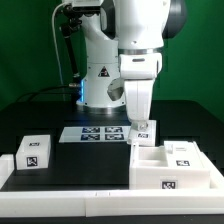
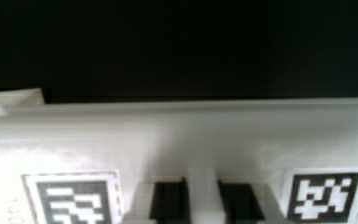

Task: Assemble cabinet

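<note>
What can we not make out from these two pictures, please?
- Gripper jaws: exterior view, too small, white against the white cabinet; open or shut unclear.
- Cabinet tags: wrist view, left one cut off by the picture edge.
- Small block tag: exterior view, too small to read.

Ext. cam faces arm (image 1: 140, 40) front-on, mid-range, above table (image 1: 90, 160); wrist cam v. close on cabinet (image 2: 176, 140), seen in both.

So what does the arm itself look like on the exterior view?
Bulky white rounded-shell robot arm with a dark grey joint band, a triangular warning sticker and a blue glow near its base, and black cables behind. Its two-finger gripper is white too.
</note>
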{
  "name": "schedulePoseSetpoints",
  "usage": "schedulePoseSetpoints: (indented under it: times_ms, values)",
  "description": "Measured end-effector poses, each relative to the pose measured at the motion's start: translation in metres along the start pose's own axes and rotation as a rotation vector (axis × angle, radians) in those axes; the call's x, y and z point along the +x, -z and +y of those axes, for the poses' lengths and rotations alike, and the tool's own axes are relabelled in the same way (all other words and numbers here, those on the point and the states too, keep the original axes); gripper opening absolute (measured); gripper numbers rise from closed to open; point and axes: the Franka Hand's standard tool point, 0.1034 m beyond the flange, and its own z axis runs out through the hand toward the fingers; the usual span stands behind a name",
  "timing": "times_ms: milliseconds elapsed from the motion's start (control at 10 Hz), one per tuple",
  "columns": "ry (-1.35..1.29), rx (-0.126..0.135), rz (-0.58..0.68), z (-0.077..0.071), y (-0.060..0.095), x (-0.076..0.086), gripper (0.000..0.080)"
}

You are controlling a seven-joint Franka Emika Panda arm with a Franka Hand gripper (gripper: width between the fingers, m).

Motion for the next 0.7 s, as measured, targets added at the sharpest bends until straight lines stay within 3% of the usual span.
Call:
schedulePoseSetpoints:
  times_ms: [300, 700]
  values:
    - [0.008, 0.005, 0.000, 0.0011, 0.0033, 0.0090, 0.0070]
    - [0.053, 0.007, 0.004, 0.0035, 0.0012, 0.0054, 0.0070]
